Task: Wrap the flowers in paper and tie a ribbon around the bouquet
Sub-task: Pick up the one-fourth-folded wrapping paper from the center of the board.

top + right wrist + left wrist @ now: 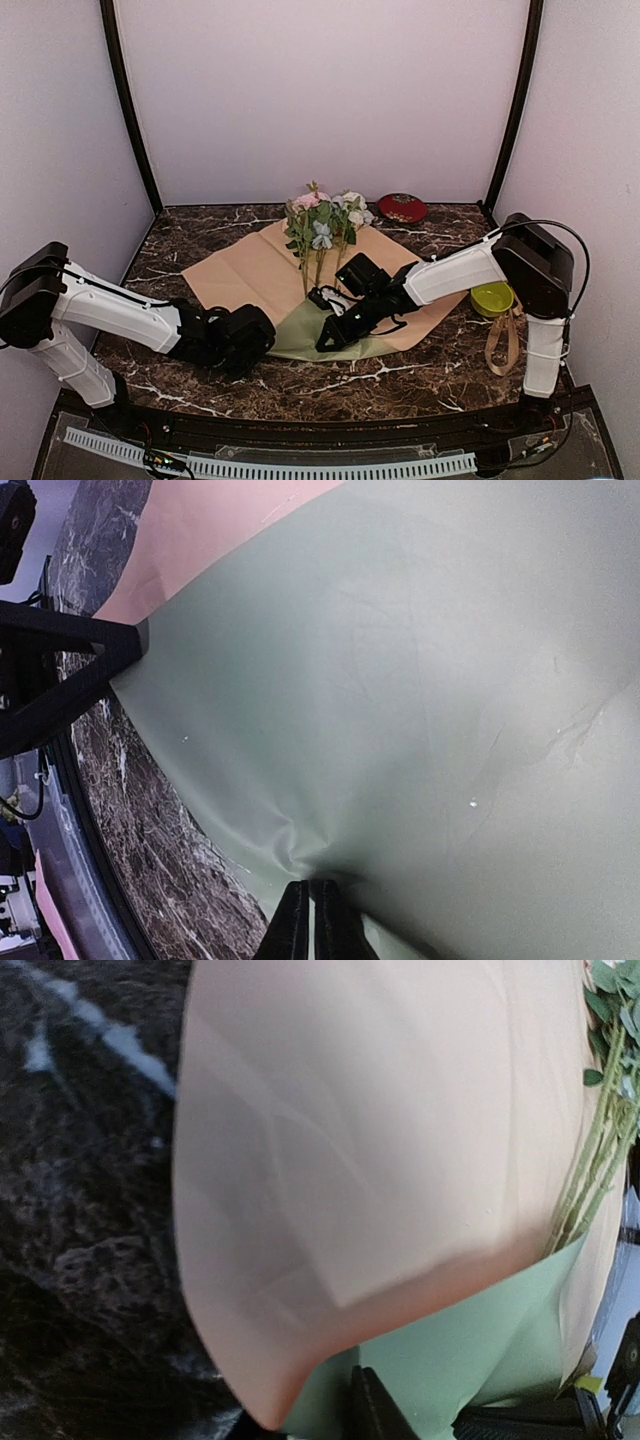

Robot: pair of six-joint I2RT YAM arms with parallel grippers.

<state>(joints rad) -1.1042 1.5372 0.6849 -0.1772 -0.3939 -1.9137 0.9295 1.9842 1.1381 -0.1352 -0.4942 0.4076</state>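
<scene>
The paper (240, 275) lies spread on the table, tan face up, with its near corner folded over to show sage green (300, 335). The flowers (322, 225) rest on it, blooms at the far end, their stems (590, 1170) running under the green fold. My right gripper (309, 905) is shut on the green fold, which puckers at its tips. My left gripper (262, 335) sits at the fold's left edge. One of its fingers (375, 1415) shows against the green face and the other is hidden by the paper (380, 1130). The ribbon (505, 345) lies looped at the right.
A green round dish (492, 297) stands next to the ribbon at the right. A red round lid (402, 207) lies at the back, to the right of the blooms. Dark marble table (200, 225) surrounds the sheet, with walls close on three sides.
</scene>
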